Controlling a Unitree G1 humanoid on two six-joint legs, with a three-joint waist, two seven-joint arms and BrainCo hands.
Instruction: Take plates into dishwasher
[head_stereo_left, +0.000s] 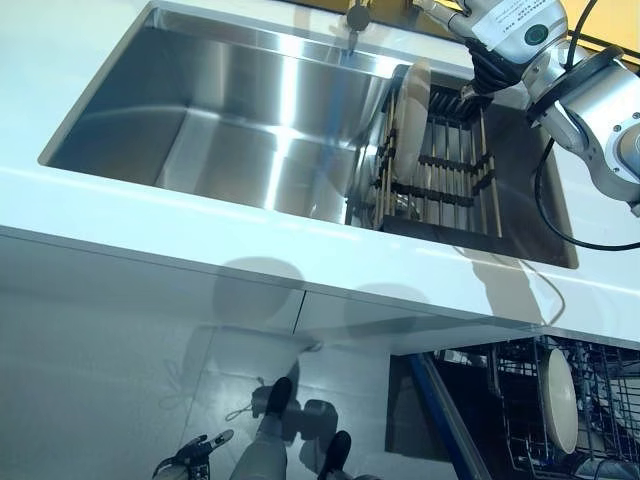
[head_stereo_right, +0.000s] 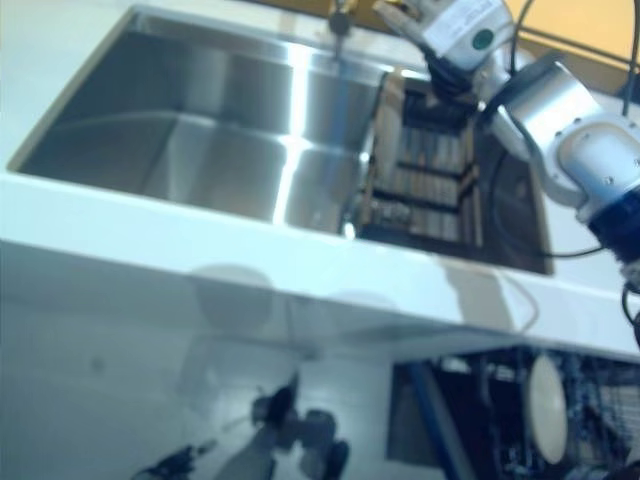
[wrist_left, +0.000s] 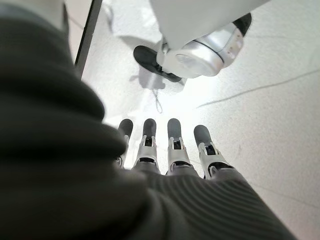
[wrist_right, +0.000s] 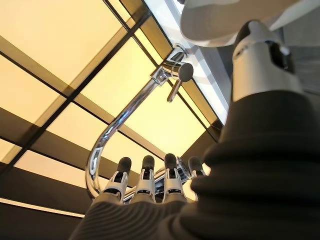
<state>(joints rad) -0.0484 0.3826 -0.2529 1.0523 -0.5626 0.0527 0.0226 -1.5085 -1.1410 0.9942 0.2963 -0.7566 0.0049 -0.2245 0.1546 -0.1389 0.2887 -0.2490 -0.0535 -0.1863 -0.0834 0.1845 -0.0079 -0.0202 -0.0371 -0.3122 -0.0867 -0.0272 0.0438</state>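
A pale plate (head_stereo_left: 412, 112) stands on edge at the left end of a dark dish rack (head_stereo_left: 450, 165) in the right part of the steel sink (head_stereo_left: 240, 120). My right hand (head_stereo_left: 443, 9) is above the rack's far end, near the faucet, clear of the plate. Its fingers (wrist_right: 144, 186) are straight and hold nothing. Another pale plate (head_stereo_left: 560, 400) stands in the open dishwasher's wire rack (head_stereo_left: 530, 395) at the lower right. My left hand (head_stereo_left: 195, 455) hangs low over the floor at the lower left, with its fingers (wrist_left: 175, 150) straight and empty.
A white counter (head_stereo_left: 200, 235) runs along the sink's front edge. A chrome faucet (wrist_right: 130, 110) rises behind the sink, close to my right hand. The dishwasher's blue-edged door (head_stereo_left: 445, 415) is open below the counter at the right.
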